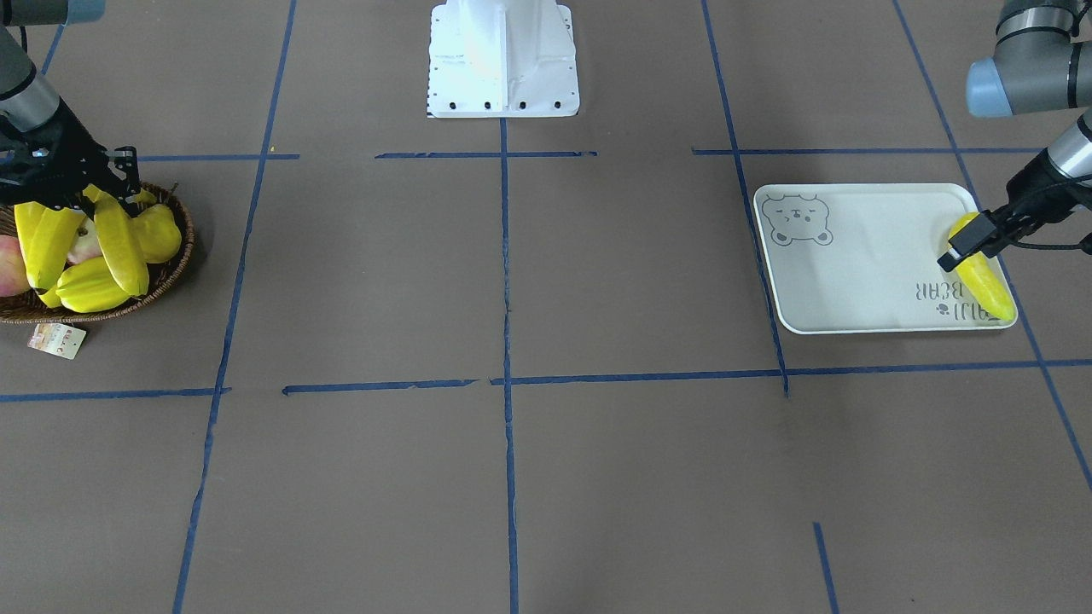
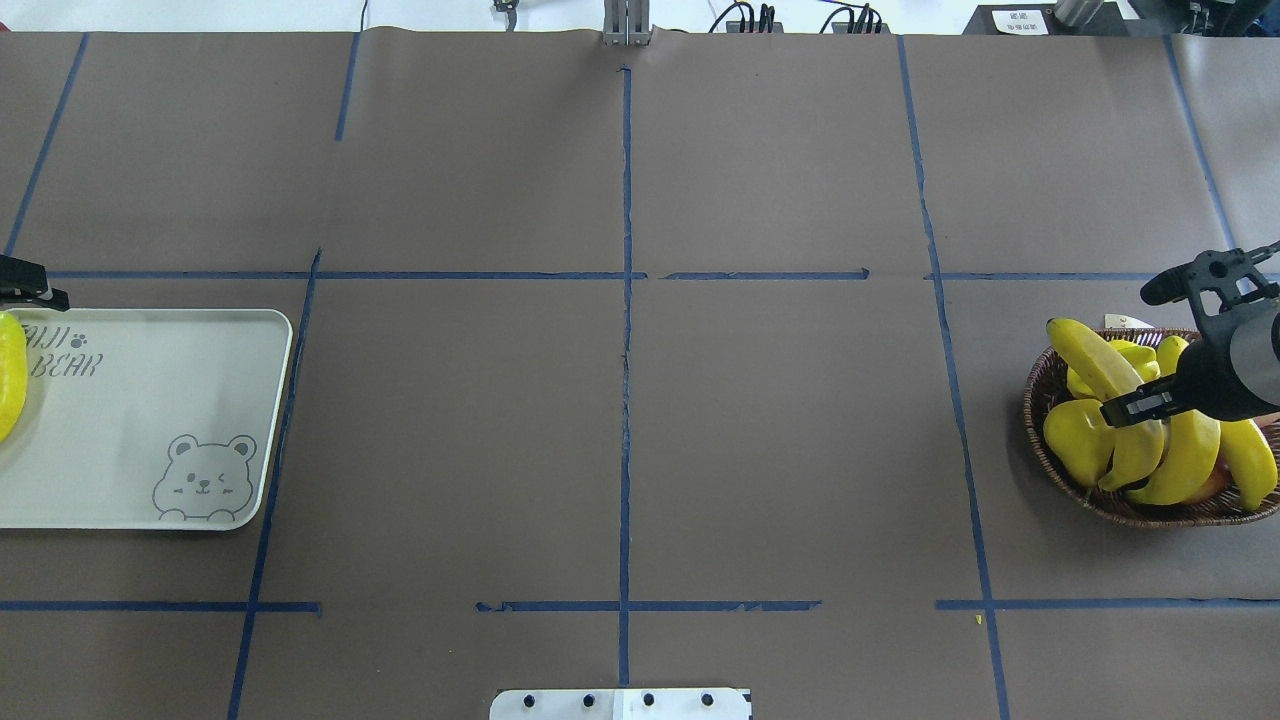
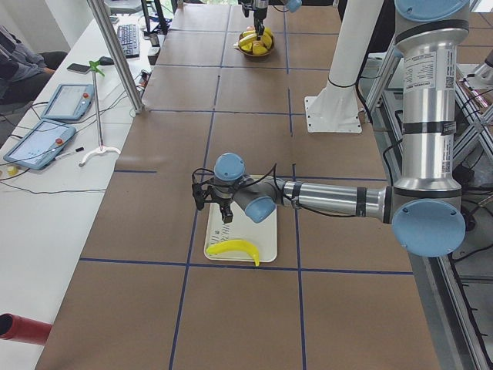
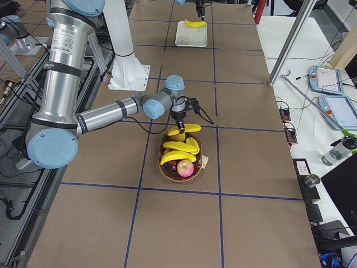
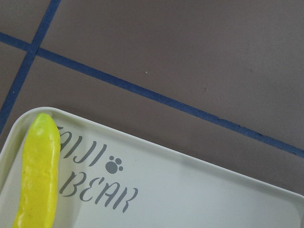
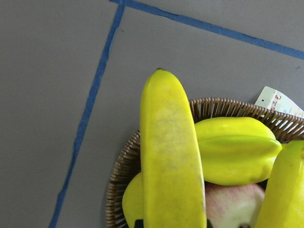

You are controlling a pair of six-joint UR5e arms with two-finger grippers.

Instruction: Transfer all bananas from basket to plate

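Observation:
My right gripper is shut on a long yellow banana, which is tilted and lifted above the brown wicker basket. More bananas lie in the basket beside it. Another banana lies along the outer edge of the white bear-print plate. Just above that banana hovers my left gripper, open and holding nothing.
The basket also holds a ridged starfruit and a pink apple. A paper tag lies by its rim. The white robot base stands at mid table. Blue tape lines cross the brown surface.

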